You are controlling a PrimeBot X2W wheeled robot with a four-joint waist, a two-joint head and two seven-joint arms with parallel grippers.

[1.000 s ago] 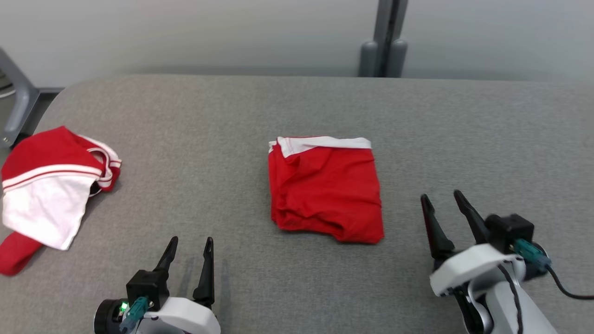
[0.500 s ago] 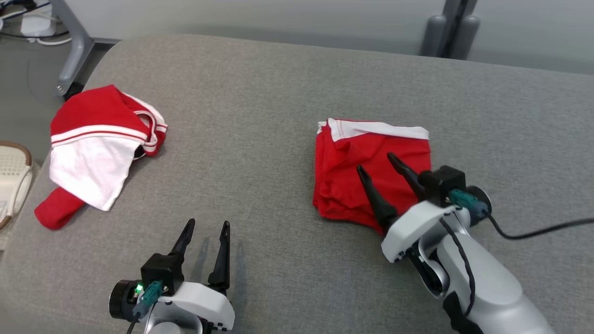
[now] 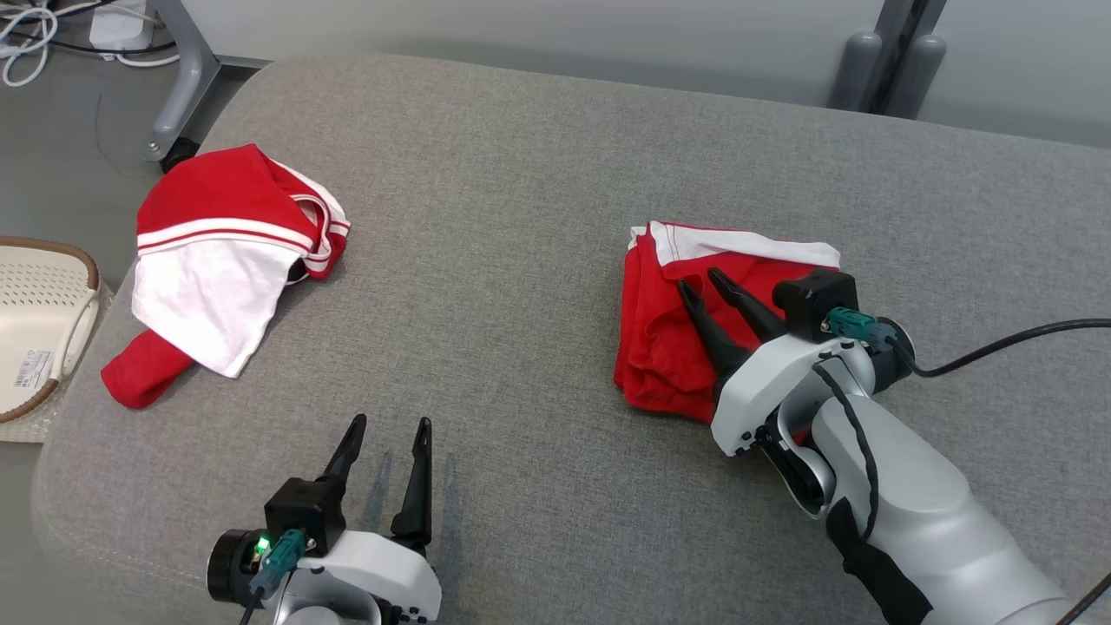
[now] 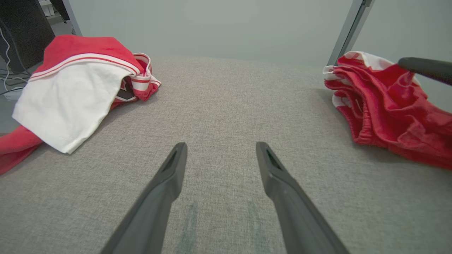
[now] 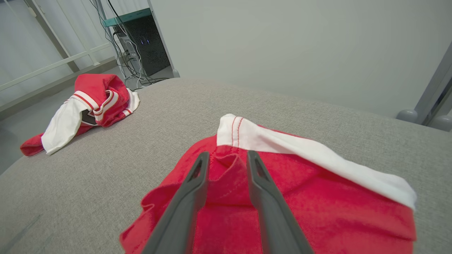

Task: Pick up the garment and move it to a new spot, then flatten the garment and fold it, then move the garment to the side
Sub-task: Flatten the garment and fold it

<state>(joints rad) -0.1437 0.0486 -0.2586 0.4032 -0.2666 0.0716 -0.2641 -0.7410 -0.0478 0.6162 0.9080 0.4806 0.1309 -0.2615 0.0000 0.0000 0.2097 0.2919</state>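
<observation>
— On the grey table (image 3: 521, 174), right of centre: logging the garment (image 3: 660, 347), red, lying folded in a rough square, with a white band (image 3: 746, 247) along the far edge. Judging the fold done, and taking the last step, moving it to the side, as the one in hand.
— Agreeing. Noting the right gripper (image 3: 697, 279) over the left part of it, toward the far side, fingers parted by a narrow gap, straddling a raised ridge of cloth (image 5: 226, 165). Not seeing a clamp yet.
— Noting the left gripper (image 3: 391, 421) hanging low over bare table at near left, fingers wide apart, holding nothing.
— Expecting the next move to need: closing on that ridge, catching all the layers and not just the top one, then lifting low or dragging, keeping the stack square. Risking an unfolding otherwise.
— Also keeping clear of the second garment (image 3: 217, 260), red and white, crumpled at the far left corner.
— Checking for writing. Finding a sticker (image 3: 26, 369) on the pale basket (image 3: 52, 252) off the left edge, print too small for reading. Finding no brand on either garment.
</observation>
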